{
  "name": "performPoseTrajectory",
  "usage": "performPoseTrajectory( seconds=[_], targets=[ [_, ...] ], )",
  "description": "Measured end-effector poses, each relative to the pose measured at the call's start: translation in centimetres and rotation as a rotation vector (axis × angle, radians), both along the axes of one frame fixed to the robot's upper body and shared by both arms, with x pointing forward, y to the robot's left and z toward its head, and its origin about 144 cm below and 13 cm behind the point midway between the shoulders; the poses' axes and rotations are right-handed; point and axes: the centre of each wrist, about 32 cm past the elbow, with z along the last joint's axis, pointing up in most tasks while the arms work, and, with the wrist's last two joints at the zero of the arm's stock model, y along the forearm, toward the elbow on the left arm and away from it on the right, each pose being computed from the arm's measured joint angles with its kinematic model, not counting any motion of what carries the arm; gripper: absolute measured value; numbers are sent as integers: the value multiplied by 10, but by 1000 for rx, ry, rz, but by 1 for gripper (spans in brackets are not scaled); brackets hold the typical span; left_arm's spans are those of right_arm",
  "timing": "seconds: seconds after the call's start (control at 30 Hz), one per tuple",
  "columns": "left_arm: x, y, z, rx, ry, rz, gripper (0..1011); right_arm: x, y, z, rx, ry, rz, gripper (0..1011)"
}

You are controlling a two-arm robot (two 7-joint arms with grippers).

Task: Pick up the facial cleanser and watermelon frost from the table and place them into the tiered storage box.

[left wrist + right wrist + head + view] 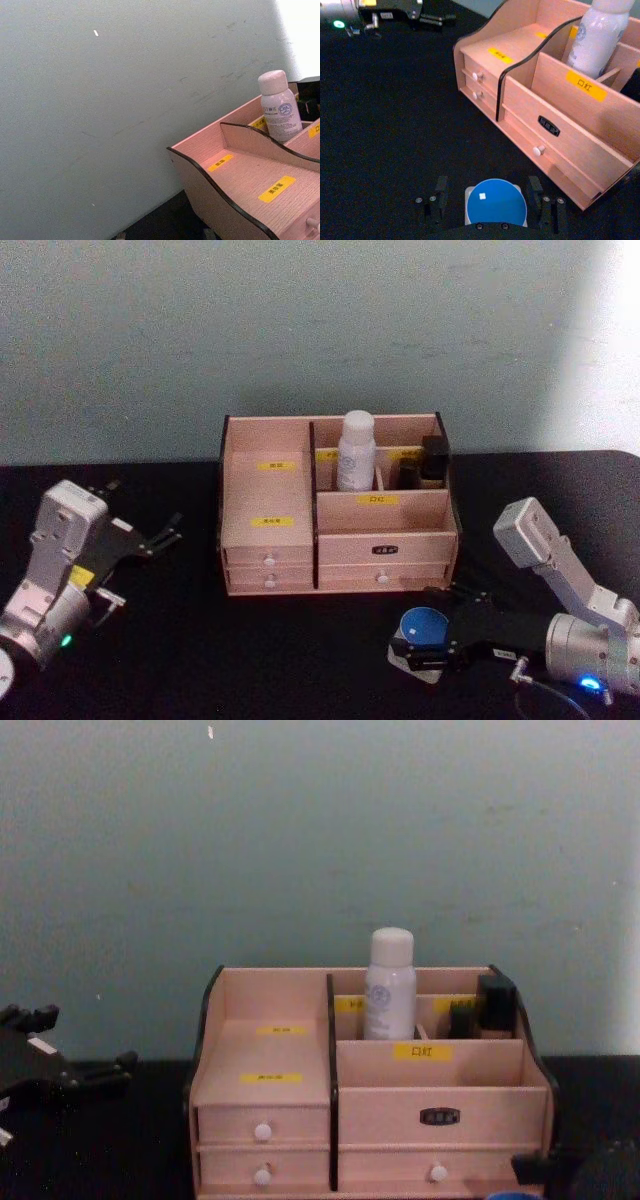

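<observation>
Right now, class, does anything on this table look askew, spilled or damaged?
Nothing stands out. The tiered storage box sits square with its drawers shut, the white bottle stands upright in a rear compartment, and the blue-lidded container rests flat between the right gripper's open fingers. The left gripper idles at left.

Head view: high, looking down, box (345, 548) at frame centre. Chest view: low, level, box front-on. Wrist views: close, oblique. All four share the box.
</observation>
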Motion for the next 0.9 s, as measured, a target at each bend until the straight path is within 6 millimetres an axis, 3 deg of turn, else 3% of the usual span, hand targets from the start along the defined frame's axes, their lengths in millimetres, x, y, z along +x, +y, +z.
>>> performPoseTrajectory(
  seconds=[0.9],
  targets=[
    [0,0,0,0,0,0,1001,6,1,-7,-57,24,-5,1003]
  ],
)
